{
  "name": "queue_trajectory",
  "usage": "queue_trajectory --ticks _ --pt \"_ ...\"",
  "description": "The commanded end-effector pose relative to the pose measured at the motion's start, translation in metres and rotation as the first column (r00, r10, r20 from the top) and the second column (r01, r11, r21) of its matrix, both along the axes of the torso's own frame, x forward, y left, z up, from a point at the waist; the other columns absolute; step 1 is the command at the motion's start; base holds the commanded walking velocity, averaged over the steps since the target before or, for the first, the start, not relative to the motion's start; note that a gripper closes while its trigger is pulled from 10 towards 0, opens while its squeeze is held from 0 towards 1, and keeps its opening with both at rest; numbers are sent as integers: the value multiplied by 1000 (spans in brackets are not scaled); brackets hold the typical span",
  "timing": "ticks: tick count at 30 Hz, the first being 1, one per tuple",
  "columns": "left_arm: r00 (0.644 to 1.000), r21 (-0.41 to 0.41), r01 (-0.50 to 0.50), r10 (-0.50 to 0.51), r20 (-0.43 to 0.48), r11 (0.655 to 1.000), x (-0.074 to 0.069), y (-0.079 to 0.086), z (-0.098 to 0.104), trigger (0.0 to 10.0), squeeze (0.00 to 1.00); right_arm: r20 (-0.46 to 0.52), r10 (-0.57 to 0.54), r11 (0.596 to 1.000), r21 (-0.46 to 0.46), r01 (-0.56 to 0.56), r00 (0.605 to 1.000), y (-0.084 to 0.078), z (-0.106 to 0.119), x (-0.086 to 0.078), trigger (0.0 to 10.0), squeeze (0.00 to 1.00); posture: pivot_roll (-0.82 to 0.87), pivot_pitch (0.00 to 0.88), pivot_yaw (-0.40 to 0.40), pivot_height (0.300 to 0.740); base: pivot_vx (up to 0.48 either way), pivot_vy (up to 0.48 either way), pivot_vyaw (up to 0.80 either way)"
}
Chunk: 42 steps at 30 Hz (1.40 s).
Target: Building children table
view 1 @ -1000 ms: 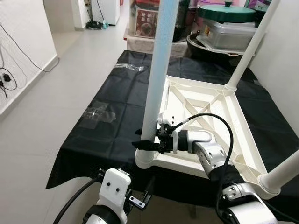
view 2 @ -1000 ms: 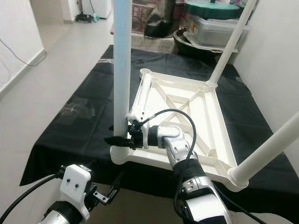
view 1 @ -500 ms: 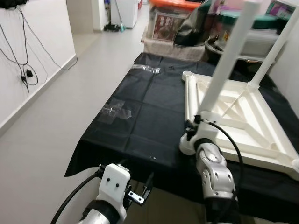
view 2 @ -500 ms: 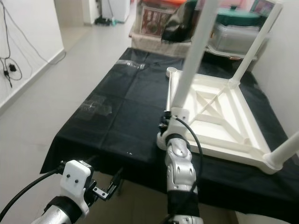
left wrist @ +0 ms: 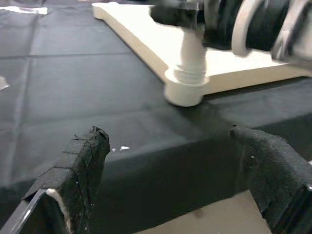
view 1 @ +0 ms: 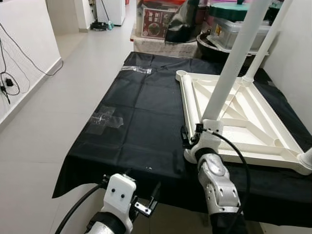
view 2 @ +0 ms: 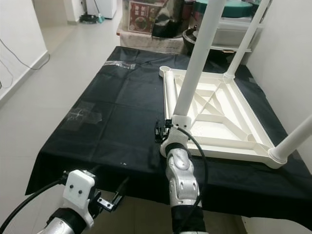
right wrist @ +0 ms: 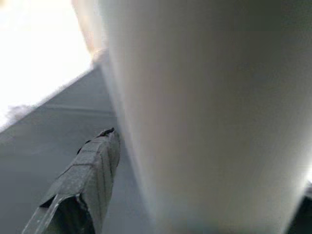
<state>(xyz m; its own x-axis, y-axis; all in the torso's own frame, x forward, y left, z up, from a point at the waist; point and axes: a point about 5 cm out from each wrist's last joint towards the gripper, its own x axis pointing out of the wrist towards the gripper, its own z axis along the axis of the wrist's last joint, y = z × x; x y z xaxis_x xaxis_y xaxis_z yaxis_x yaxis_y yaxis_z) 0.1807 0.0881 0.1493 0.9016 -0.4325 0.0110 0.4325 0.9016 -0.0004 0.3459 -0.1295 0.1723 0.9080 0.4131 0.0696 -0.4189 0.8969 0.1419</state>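
A white children's table (view 1: 243, 122) lies upside down on a black cloth (view 1: 136, 112). A white leg (view 1: 234, 63) stands in its near left corner socket (left wrist: 184, 92), leaning slightly. My right gripper (view 1: 191, 138) is at the base of this leg and open around it, and one finger (right wrist: 83, 180) lies alongside the leg. Two more legs (view 1: 265, 44) (view 1: 307, 158) stand in other corners. The far left socket (view 1: 181, 74) holds no leg. My left gripper (view 1: 146, 204) hangs open just in front of the cloth's front edge, its fingers (left wrist: 80, 161) wide apart.
The cloth's front edge drops off just before me. Clear tape (view 1: 105, 118) is stuck on its left part. Boxes and a lidded tub (view 1: 156, 22) crowd the far end. A white wall is close on the right. Open tiled floor (view 1: 48, 97) lies left, with cables (view 1: 7, 83) on the wall.
The table has shifted and turned. My right arm now reaches straight ahead to the leg's base instead of from the right. The left gripper stays low and open.
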Motion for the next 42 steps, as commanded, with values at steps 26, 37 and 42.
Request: queue_trajectory --ticks 26,37,42 --pt "999 1 9 -9 -41 1000 -6 0 -6 10000 0 -169 785 547 -264 -795 596 46 1 2 0 0 278 75 -124 740 0 0 0" --pt "999 -3 10 -10 -41 1000 -4 0 -7 10000 0 -58 156 952 -256 -166 986 -6 -4 24 0 0 252 77 -118 740 0 0 0" --pt "999 -1 13 -13 -41 1000 -2 1 -7 10000 0 -39 -433 877 -249 410 901 -44 -12 8 0 0 242 76 -111 740 0 0 0"
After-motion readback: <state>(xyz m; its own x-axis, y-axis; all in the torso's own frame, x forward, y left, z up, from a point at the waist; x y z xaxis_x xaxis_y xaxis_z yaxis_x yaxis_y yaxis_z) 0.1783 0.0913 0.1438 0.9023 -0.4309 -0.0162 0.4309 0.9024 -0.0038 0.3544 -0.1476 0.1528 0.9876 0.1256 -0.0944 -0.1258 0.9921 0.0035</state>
